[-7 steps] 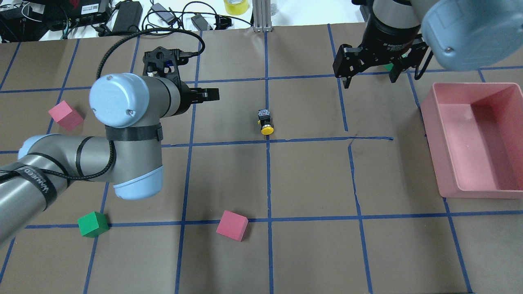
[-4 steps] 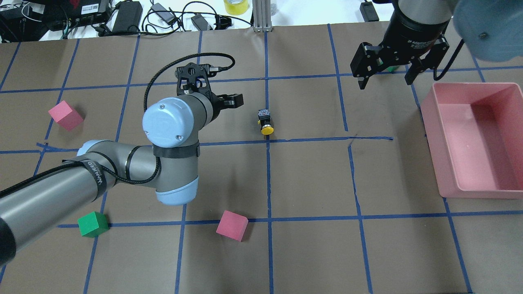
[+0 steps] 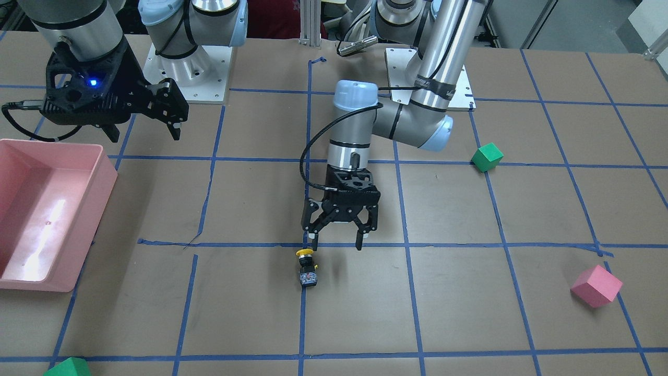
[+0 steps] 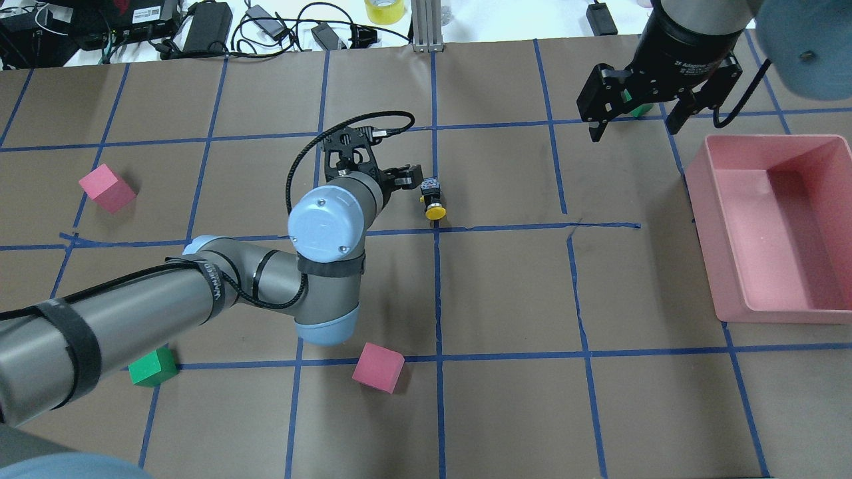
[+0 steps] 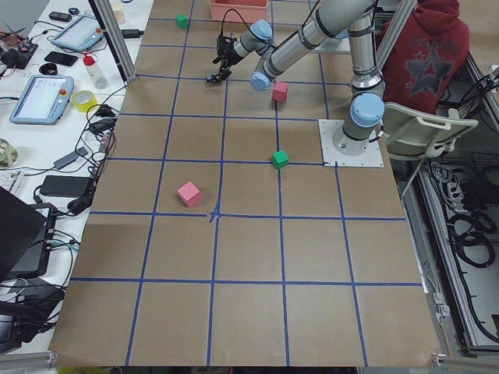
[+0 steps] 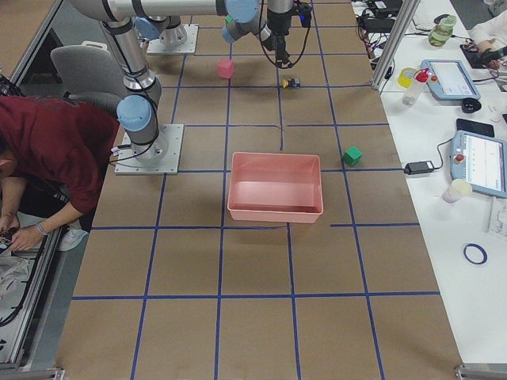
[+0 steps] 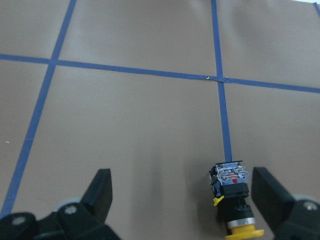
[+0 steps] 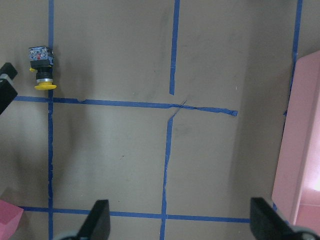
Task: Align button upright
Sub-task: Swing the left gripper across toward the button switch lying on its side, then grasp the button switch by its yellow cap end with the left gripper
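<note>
The button (image 4: 432, 197) lies on its side on the brown table, on a blue tape line near the middle. Its yellow cap points toward the robot and its silvery-blue base points away. It also shows in the front view (image 3: 307, 267), the left wrist view (image 7: 234, 200) and the right wrist view (image 8: 41, 70). My left gripper (image 3: 336, 243) is open and empty, tilted, above and just beside the button; in its wrist view the button sits between the fingers (image 7: 270, 195), close to one. My right gripper (image 4: 632, 130) is open and empty, high over the far right.
A pink bin (image 4: 732, 266) stands at the right edge. Two pink cubes (image 4: 106, 188) (image 4: 378, 367) and a green cube (image 4: 152, 366) lie on the left half; another green cube (image 4: 640, 110) shows behind the right gripper. Cables and chargers lie along the far edge.
My left arm has swung right and its gripper has come up next to the button. My right gripper has shifted a little right and away. The button has not moved.
</note>
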{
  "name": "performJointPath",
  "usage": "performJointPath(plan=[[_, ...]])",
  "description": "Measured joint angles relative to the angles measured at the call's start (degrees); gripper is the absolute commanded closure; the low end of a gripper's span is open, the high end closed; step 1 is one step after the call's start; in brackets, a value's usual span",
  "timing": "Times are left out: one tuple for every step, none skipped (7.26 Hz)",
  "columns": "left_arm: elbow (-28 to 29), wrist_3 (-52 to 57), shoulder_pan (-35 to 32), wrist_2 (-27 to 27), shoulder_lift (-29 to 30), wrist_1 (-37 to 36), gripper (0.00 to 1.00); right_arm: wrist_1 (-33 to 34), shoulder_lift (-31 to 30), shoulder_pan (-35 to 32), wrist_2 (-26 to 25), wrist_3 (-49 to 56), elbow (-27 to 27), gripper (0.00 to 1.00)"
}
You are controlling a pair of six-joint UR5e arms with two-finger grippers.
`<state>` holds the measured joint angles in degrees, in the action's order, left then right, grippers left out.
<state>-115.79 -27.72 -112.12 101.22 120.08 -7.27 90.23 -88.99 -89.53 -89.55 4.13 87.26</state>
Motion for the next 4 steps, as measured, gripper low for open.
performJointPath(plan=[[0.76, -1.01, -1.37, 1.27, 2.52, -1.07, 0.08, 0.25, -0.01, 0.06, 0.04, 0.02, 0.04, 0.0], [1.89, -1.36, -2.42, 1.93, 4.77, -2.45, 0.08, 0.69, 0.02, 0.11, 0.15, 0.02, 0.05, 0.0], [3.41, -1.37, -3.61, 2.88, 6.85, -3.12, 0.09, 1.35, 0.09, 0.13, 0.31, -0.01, 0.11, 0.0], [4.42, -0.96, -4.87, 4.14, 8.67, -3.41, 0.13, 1.82, 0.17, 0.15, 0.38, -0.01, 0.17, 0.0]])
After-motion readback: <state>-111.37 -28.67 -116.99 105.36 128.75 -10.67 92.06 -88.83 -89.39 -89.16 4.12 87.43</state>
